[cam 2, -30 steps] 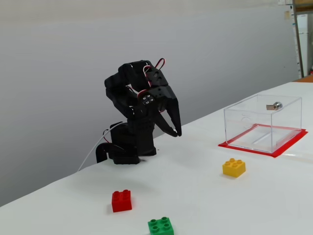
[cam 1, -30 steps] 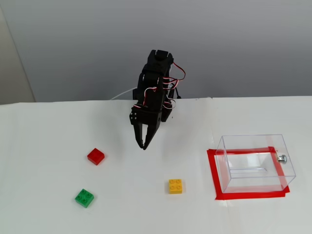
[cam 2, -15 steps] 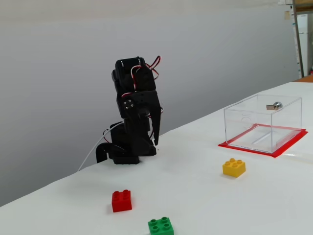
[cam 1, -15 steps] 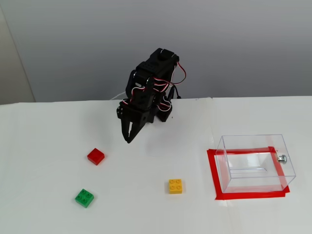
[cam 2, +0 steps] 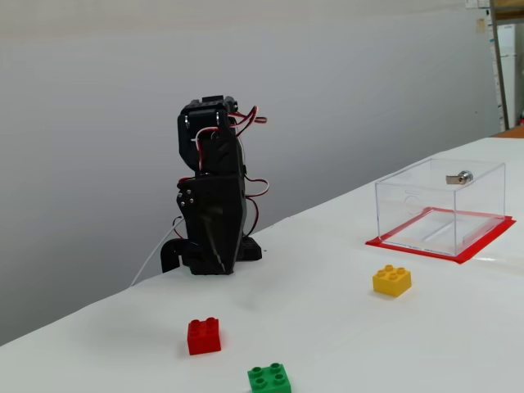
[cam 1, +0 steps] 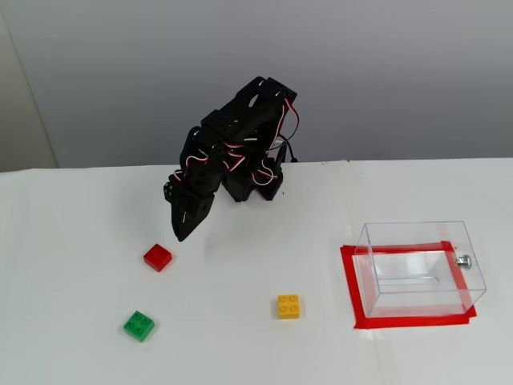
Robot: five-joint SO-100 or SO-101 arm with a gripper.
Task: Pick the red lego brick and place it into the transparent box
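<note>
On the bench (cam 1: 96, 216), in a fixed view from the front, the red lego brick (cam 1: 158, 257) lay at the left, with the green brick (cam 1: 139, 325) nearer the camera and slightly further left. The yellow brick (cam 1: 288, 305) sat toward the middle, well apart from both. The transparent box (cam 1: 420, 269) stood at the right inside a tape outline (cam 1: 353, 289). The arm (cam 1: 240, 144) rose at the back, its gripper (cam 1: 180, 235) just behind and right of the red lego brick.

red lego brick (cam 1: 158, 257) flat on table | transparent box (cam 1: 420, 267) upright, empty
</note>
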